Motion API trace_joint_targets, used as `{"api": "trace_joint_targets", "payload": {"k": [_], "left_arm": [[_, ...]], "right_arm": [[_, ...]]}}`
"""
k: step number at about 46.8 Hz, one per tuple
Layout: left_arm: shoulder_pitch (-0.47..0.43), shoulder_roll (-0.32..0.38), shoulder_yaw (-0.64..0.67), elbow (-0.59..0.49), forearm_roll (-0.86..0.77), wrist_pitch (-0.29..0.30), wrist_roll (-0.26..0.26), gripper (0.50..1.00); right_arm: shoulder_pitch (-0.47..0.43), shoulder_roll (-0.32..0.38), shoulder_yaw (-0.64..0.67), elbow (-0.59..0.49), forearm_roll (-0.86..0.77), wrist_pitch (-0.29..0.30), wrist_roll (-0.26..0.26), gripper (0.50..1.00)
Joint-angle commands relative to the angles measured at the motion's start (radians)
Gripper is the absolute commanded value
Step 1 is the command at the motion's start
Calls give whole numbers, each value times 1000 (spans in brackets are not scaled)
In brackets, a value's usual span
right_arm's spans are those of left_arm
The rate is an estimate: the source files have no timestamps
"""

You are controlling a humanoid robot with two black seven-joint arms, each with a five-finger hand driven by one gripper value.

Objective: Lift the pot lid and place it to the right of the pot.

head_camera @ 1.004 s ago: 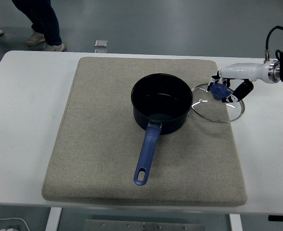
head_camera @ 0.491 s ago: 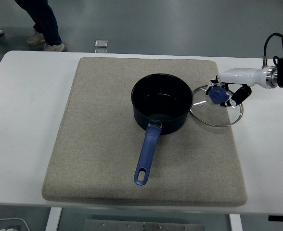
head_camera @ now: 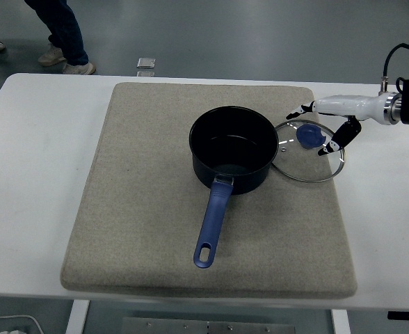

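**Lid released beside the pot**

Since half a second ago the right hand (head_camera: 321, 129) has let go of the blue knob (head_camera: 307, 136): its fingers, then closed around the knob, are now spread wide with the knob loose between them. Meanwhile the glass lid (head_camera: 310, 151) has settled flat.

Sitting at the middle of the grey mat (head_camera: 149, 209), the dark pot (head_camera: 234, 148) is uncovered and looks empty (only its dark base shows inside). Its blue handle (head_camera: 212, 223) runs out toward 7 o'clock.

Reaching in from 3 o'clock, the right arm (head_camera: 371, 108) is stretched level over the table (head_camera: 37, 139), white hand forward, one dark fingertip pointing toward 9 o'clock and others hanging toward the lid's far-right rim. The hand sits just above and beside the knob, apart from it.

At 3 o'clock of the pot the lid lies on the mat, its metal rim just beside the pot's wall, clear glass showing the mat beneath.

A person's legs (head_camera: 58, 31) show at 11 o'clock.
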Motion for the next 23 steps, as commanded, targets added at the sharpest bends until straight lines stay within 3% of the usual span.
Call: {"api": "trace_joint_targets", "payload": {"k": [1, 23], "left_arm": [[0, 0, 0, -1, 0, 0, 0, 1000], [0, 0, 0, -1, 0, 0, 0, 1000]], "right_arm": [[2, -4, 0, 0, 0, 0, 0, 919], [98, -44, -1, -3, -1, -8, 0, 919]]}}
